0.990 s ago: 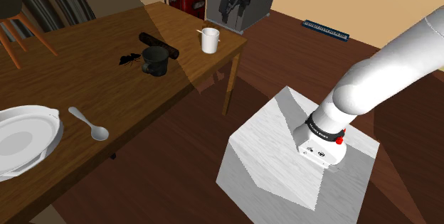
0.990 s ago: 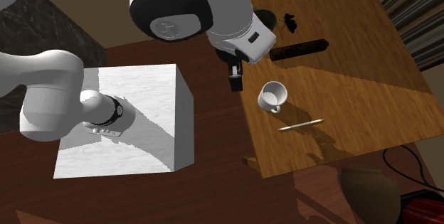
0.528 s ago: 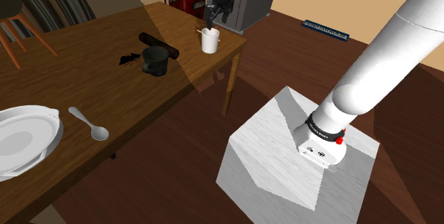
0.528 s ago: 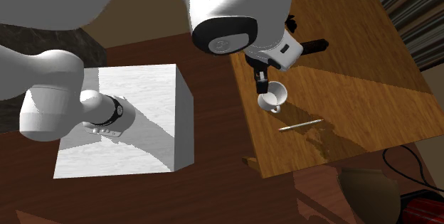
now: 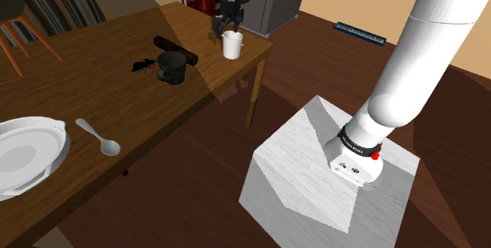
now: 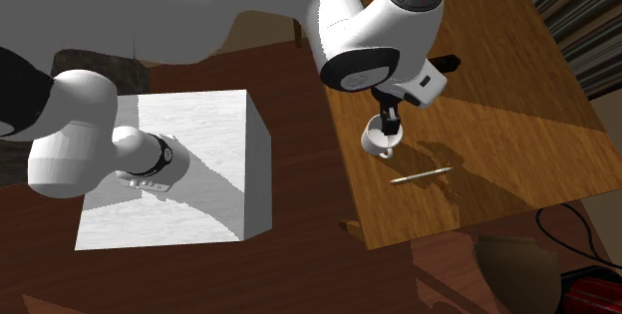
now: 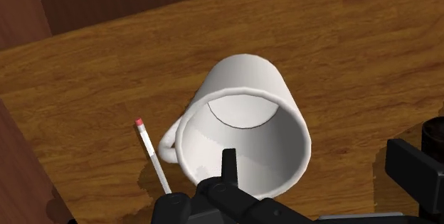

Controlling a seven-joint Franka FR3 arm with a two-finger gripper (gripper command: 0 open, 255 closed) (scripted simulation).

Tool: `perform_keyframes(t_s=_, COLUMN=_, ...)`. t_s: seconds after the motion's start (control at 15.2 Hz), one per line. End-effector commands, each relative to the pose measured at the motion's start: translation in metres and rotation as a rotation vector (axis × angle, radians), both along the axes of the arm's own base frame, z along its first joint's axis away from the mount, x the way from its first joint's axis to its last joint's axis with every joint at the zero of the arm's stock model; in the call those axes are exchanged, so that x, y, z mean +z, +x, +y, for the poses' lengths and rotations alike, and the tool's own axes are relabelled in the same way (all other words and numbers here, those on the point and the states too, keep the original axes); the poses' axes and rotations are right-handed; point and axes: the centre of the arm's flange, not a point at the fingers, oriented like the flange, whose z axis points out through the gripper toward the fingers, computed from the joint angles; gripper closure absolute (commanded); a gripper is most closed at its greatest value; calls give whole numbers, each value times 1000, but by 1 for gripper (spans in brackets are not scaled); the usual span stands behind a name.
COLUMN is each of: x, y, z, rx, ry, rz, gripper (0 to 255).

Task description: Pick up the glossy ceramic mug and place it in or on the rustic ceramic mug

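A glossy white mug stands upright near the table's corner, also seen as the white mug and the white mug from above, handle towards a pencil. A dark green mug sits further along the table, apart from it. My gripper hangs right at the white mug's rim, open. In the wrist view the gripper straddles the mug wall opposite the handle, one finger over the mug's inside and the other outside. The gripper holds nothing.
A pencil lies beside the mug's handle. A black bar and a small black insect figure lie by the dark mug. A white plate and spoon sit at the wooden table's near end. The table corner is close.
The arm swung from above the floor beside the table to over the table corner, and the gripper came down to the white mug's rim, staying open.
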Motion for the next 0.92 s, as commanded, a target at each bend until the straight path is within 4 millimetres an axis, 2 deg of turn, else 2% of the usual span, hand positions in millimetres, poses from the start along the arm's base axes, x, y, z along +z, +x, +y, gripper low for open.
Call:
perform_keyframes(t_s=0.0, x=-13, y=4, z=-1, rx=0, ry=0, rz=-1, gripper=0)
perform_keyframes(t_s=0.26, x=-31, y=7, z=-2, rx=0, ry=0, rz=-1, gripper=0)
perform_keyframes(t_s=0.73, x=-31, y=7, z=-2, rx=0, ry=0, rz=-1, gripper=0)
perform_keyframes(t_s=0.79, x=-31, y=7, z=-2, rx=0, ry=0, rz=-1, gripper=255)
perform_keyframes(t_s=0.86, x=-31, y=7, z=-2, rx=0, ry=0, rz=-1, gripper=255)
